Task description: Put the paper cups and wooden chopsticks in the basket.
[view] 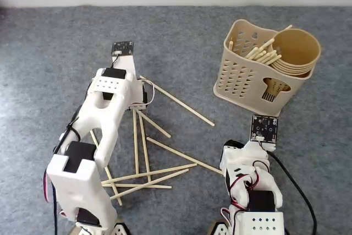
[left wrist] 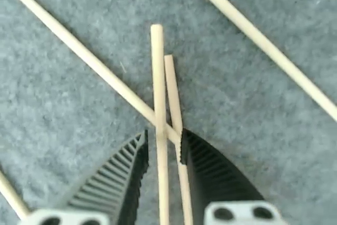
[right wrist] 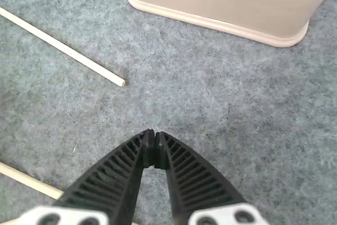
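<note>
Ok, left jaws sit low over the loose chopsticks [view: 137, 174] at 7 o'clock on the grey counter [view: 55, 42]. They're partly open with nothing clamped. We see one chopstick [left wrist: 158, 88] running up the gap between them. A second stick [left wrist: 172, 93] lies just beside it and passes under one jaw. A third [left wrist: 89, 59] crosses both right at the tips. Another long stick [view: 177, 100] lies apart near centre. Right jaws are closed tip to tip and empty, over bare counter at 5 o'clock. The basket [view: 242, 78] sits at 2 o'clock, holding stacked paper cups [view: 297, 48] and a bundle of chopsticks [view: 264, 54].
</note>
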You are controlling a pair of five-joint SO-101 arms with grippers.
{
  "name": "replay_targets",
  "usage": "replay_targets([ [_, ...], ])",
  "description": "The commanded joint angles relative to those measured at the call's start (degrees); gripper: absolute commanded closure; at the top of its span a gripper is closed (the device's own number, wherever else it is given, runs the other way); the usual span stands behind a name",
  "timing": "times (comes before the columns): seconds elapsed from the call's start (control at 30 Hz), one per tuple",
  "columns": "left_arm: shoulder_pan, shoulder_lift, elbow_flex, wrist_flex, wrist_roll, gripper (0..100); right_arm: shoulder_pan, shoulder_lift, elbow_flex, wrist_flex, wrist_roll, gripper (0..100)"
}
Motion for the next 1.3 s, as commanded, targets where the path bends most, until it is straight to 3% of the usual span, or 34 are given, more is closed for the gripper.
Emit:
replay_targets([
  [0.0,-0.18,1.41,-2.95,0.18,2.46,78,0.31,-1.27,0.62,0.22,0.0,99.0],
  [0.07,-0.44,2.9,-2.95,0.26,3.25,74,0.31,-1.27,0.62,0.22,0.0,99.0],
  [0.2,-0.53,4.66,-2.95,0.26,3.43,76,0.31,-1.27,0.62,0.22,0.0,99.0],
  [0.37,-0.09,5.1,-2.95,0.0,3.43,86,0.31,-1.27,0.62,0.22,0.0,99.0],
  [0.5,-0.09,5.01,-4.97,-0.18,3.34,99,0.31,-1.27,0.62,0.22,0.0,99.0],
  [0.6,0.09,5.01,-7.25,1.67,3.25,99,0.31,-1.27,0.62,0.22,0.0,99.0],
  [0.93,3.96,5.01,-25.63,20.84,3.43,99,0.31,-1.27,0.62,0.22,0.0,99.0],
  [1.27,5.36,5.01,-46.9,33.58,3.16,99,0.31,-1.27,0.62,0.22,0.0,99.0],
])
